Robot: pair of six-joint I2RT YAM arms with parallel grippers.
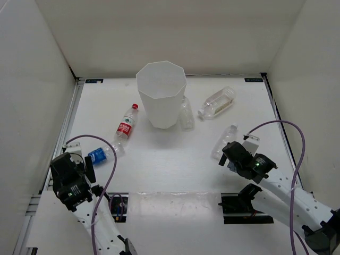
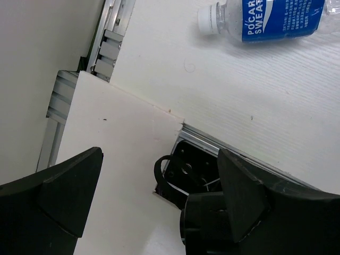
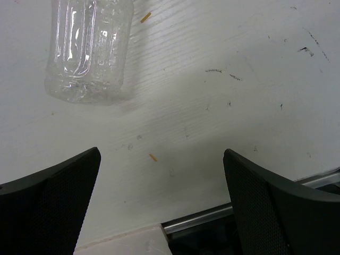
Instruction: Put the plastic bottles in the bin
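left gripper [image 2: 159, 154] wide, empty | right gripper [image 3: 162, 153] wide (clear bottle [image 3: 87, 48] ahead)

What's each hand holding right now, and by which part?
Nothing. The left hand is open, the blue-labelled bottle lying ahead of it untouched; the right hand is open too, a clear bottle ahead of it.

On the table [image 1: 175, 175], the bin [image 1: 161, 95] stands mid-far, two bottles [image 1: 126, 123] lying to its left and three bottles [image 1: 218, 102] to its right.
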